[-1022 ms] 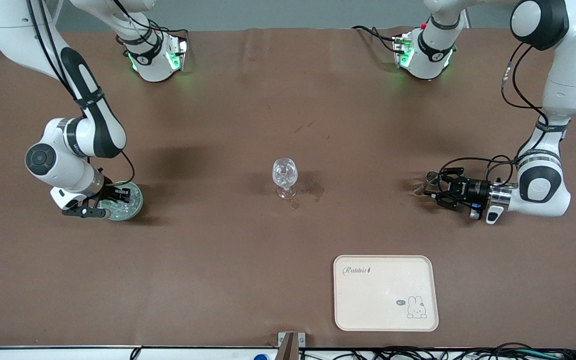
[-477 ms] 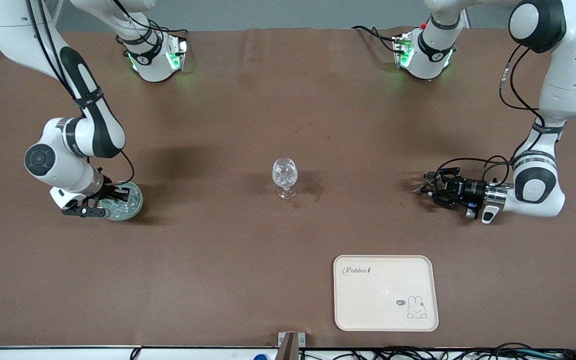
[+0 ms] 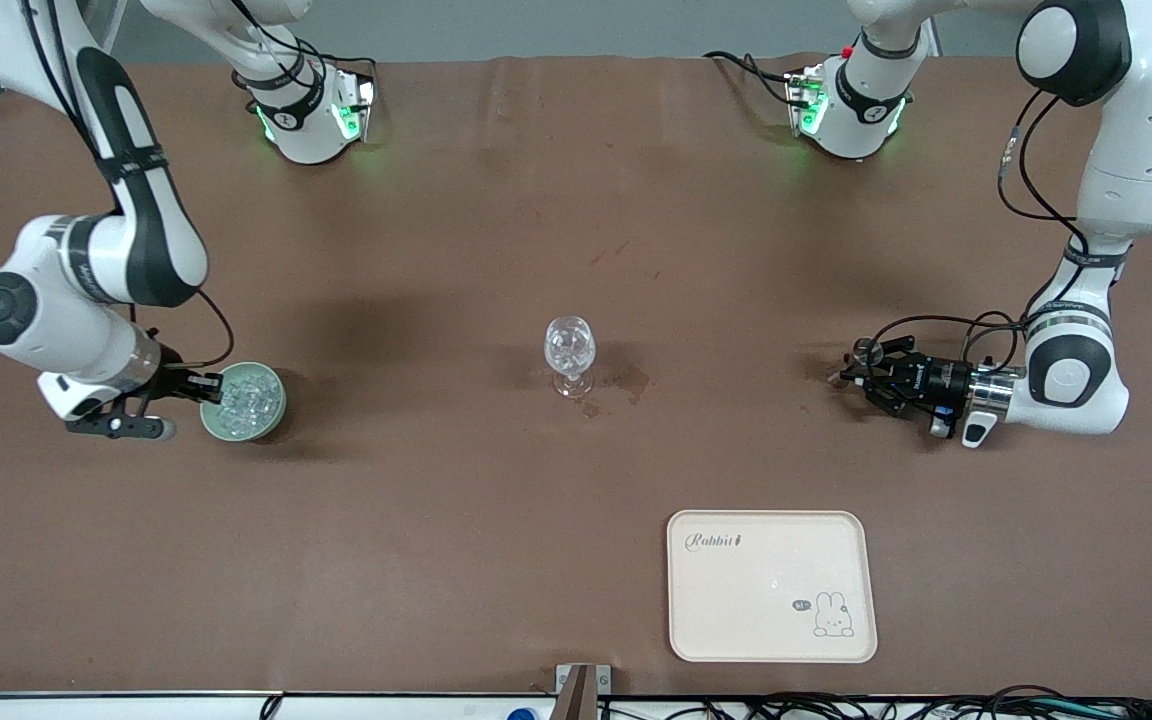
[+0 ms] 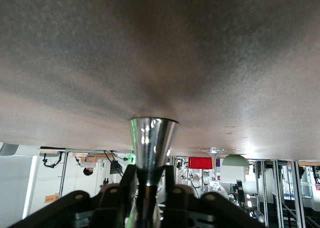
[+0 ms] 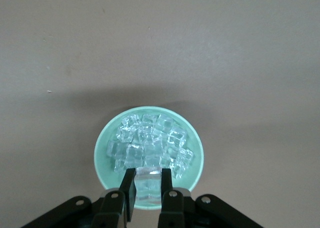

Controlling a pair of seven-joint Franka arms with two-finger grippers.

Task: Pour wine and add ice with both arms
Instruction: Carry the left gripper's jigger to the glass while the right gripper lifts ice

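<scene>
A clear stemmed glass (image 3: 569, 355) stands mid-table with glinting chunks in its bowl. Toward the right arm's end, a pale green bowl (image 3: 274, 405) holds a heap of ice (image 5: 150, 145). My right gripper (image 3: 211, 386) (image 5: 148, 175) hangs over the bowl's edge, shut on one clear ice cube (image 5: 148, 183). At the left arm's end, my left gripper (image 3: 854, 372) (image 4: 150, 174) lies low and level, closing around the waist of a silver metal jigger (image 4: 153, 138) (image 3: 870, 351) that stands on the table. The wine is hidden.
A cream rectangular tray (image 3: 772, 585) with a rabbit print lies nearer the front camera than the glass, toward the left arm's end. Dark wet stains (image 3: 633, 378) mark the brown tabletop beside the glass. Both arm bases (image 3: 308, 120) (image 3: 851, 115) stand at the table's back edge.
The right arm has risen and drawn back from the bowl with an ice cube in its fingers. The left gripper is closing on the jigger.
</scene>
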